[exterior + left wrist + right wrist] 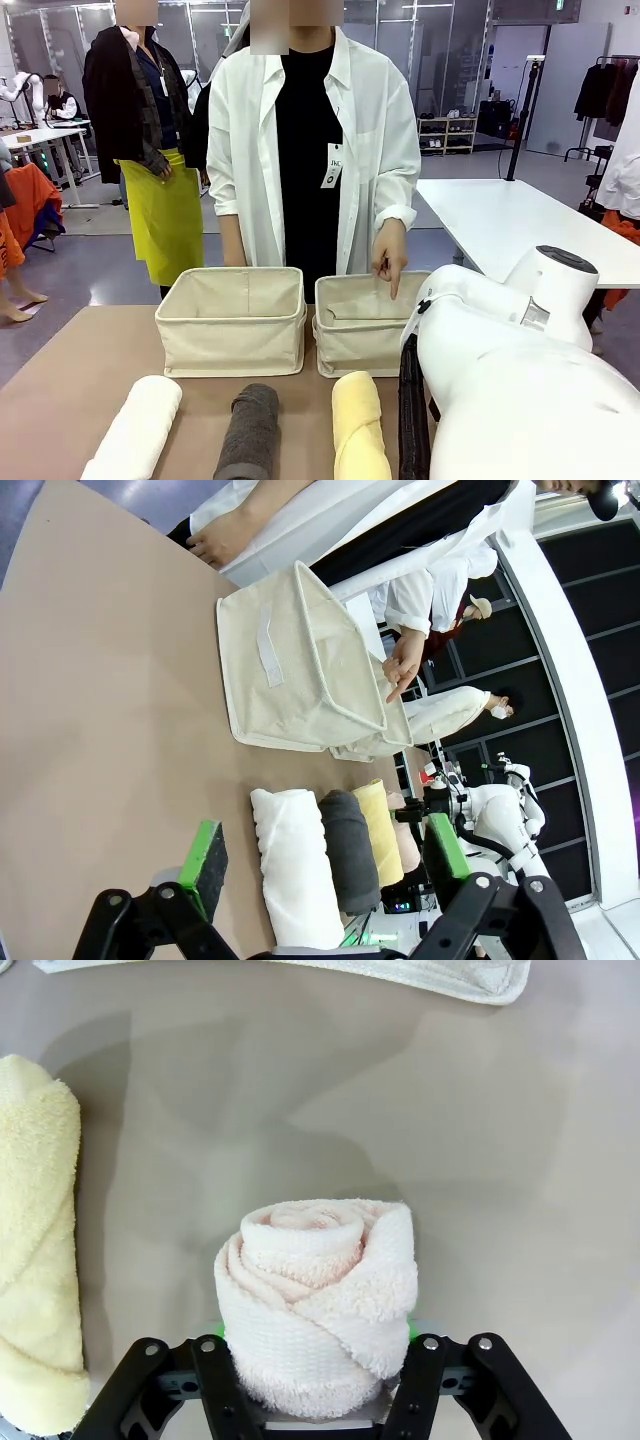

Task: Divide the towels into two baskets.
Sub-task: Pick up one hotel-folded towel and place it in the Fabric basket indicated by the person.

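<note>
Towel (318, 1290), pale pink, fluffy, spiral end showing, clamped in my right hand (318, 1365) on the counter (480, 1160); my left hand (325, 855) gapes open.

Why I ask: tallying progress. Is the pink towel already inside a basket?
No, the pink towel lies on the table, clamped in the right pincer.

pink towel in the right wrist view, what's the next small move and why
Probably a short lift straight up. The right gripper is shut on the pink towel, which seems to rest on the table. The person's hand points down into the right-hand basket, so the towel likely has to clear the tabletop before being carried there.
</note>
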### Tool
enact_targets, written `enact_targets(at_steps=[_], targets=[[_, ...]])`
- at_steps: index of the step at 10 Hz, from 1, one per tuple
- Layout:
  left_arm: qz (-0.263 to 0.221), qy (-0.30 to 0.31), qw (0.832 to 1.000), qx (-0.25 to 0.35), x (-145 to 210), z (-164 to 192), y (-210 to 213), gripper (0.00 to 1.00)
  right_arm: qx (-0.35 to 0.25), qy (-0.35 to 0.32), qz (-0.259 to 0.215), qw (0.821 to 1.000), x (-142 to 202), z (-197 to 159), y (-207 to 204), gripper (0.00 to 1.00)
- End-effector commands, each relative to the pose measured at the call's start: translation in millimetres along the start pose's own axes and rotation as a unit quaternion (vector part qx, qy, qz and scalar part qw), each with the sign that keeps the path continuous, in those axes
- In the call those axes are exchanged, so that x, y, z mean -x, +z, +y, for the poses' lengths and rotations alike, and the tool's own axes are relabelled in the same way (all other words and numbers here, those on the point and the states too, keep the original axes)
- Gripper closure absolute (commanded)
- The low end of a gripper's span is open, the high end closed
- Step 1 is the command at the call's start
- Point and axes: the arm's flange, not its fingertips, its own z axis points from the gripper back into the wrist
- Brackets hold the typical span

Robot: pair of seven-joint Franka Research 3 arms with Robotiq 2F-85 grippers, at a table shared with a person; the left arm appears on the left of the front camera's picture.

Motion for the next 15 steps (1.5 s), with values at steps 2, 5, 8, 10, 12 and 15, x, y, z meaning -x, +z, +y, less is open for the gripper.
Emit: enact_targets(at_steps=[2, 5, 8, 10, 12, 15], targets=[[-0.003, -0.001, 1.0, 0.005, 0, -1, 3, 0.0, -0.043, 0.008, 0.006, 0.999, 98, -21, 8, 0.74], [-0.003, -0.001, 1.0, 0.005, 0, -1, 3, 0.0, -0.005, 0.0, 0.0, 1.0, 0, 0, 0, 0.74], [-0.003, -0.001, 1.0, 0.005, 0, -1, 3, 0.0, -0.005, 0.0, 0.0, 1.0, 0, 0, 0, 0.74], [-0.003, -0.001, 1.0, 0.005, 0, -1, 3, 0.0, -0.009, 0.001, 0.003, 1.0, 0, -2, 0, 0.67], [-0.003, -0.001, 1.0, 0.005, 0, -1, 3, 0.0, -0.031, 0.054, 0.019, 0.998, -10, -15, 30, 0.67], [-0.003, -0.001, 1.0, 0.005, 0, -1, 3, 0.0, -0.038, 0.132, 0.031, 0.99, -33, -20, 59, 0.67]])
